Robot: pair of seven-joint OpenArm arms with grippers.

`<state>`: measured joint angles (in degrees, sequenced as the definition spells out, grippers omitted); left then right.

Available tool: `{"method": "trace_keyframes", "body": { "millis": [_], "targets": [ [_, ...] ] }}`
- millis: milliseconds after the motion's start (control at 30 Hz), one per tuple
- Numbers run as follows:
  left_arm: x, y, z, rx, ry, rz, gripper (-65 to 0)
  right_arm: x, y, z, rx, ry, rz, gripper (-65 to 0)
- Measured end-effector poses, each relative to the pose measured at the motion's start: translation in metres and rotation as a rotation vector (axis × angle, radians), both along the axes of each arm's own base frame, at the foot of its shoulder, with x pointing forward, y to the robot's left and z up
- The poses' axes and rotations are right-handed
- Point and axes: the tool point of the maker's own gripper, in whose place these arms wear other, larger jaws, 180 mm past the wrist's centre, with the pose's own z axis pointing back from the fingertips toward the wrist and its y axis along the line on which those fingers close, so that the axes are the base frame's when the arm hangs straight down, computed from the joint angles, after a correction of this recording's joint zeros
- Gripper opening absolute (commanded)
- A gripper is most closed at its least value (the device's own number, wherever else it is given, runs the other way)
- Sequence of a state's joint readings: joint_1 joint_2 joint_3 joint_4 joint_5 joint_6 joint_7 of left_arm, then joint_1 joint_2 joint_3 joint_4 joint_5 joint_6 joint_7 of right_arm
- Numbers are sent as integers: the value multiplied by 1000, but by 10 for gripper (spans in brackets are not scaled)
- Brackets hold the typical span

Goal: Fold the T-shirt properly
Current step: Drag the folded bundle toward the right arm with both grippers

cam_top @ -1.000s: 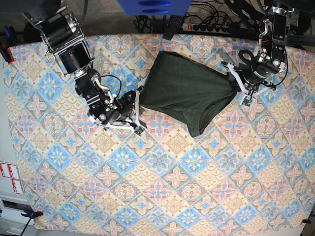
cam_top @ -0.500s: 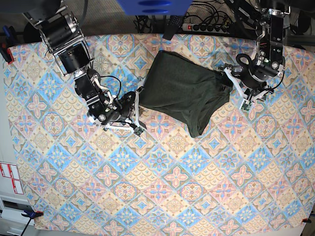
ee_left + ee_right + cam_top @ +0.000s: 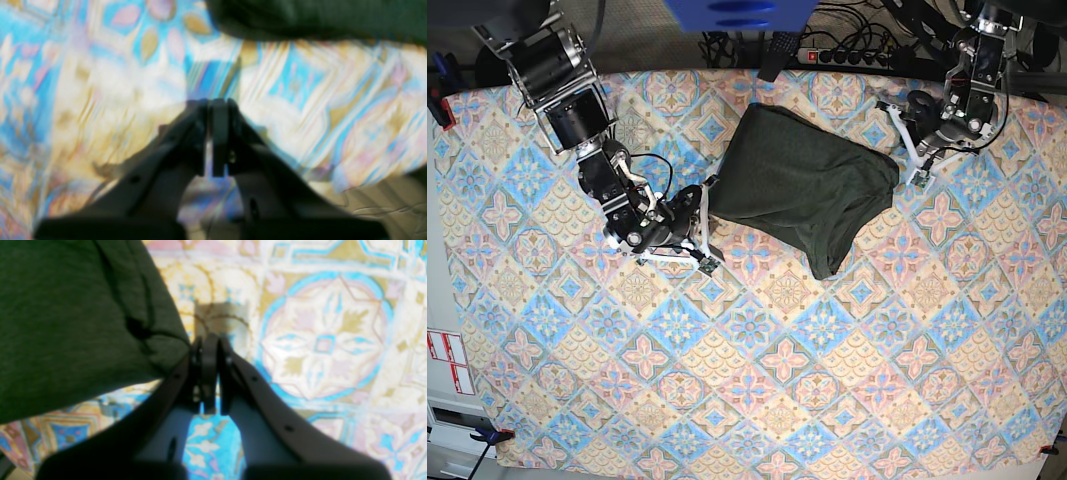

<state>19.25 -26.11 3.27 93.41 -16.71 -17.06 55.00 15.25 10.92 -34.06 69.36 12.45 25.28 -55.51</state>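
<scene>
Letting go of the T-shirt [image 3: 807,185]

Left gripper [image 3: 911,128] had released its corner and lifted clear, jaws together; right gripper [image 3: 207,350], also closed, sat beside the bunched shirt on the patterned cloth [image 3: 757,370].

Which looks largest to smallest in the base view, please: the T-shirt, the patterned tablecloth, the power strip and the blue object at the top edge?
1. Patterned tablecloth
2. T-shirt
3. Blue object, though the frame cuts it off and it may sit nearer the camera
4. Power strip, partly hidden by cables
</scene>
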Motion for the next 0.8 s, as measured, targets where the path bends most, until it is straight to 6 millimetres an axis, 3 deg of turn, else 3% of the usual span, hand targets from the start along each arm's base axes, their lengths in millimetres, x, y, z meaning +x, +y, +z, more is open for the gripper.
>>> {"method": "trace_keyframes", "body": {
  "millis": [367, 533, 733, 800],
  "targets": [
    [71, -52, -10, -96, -55, -51, -650, -6, 3, -3, -2, 10, 12, -650],
    [97, -68, -10, -89, -71, -96, -650, -24, 10, -10, 7, 8, 40, -650],
    [125, -89, -8, -93, -115, -149, -650, -55, 30, -2, 46, 18, 92, -650],
    [134, -105, -11, -80, -135, -194, -650, -64, 33, 0, 61, 17, 107, -650]
  ]
}}
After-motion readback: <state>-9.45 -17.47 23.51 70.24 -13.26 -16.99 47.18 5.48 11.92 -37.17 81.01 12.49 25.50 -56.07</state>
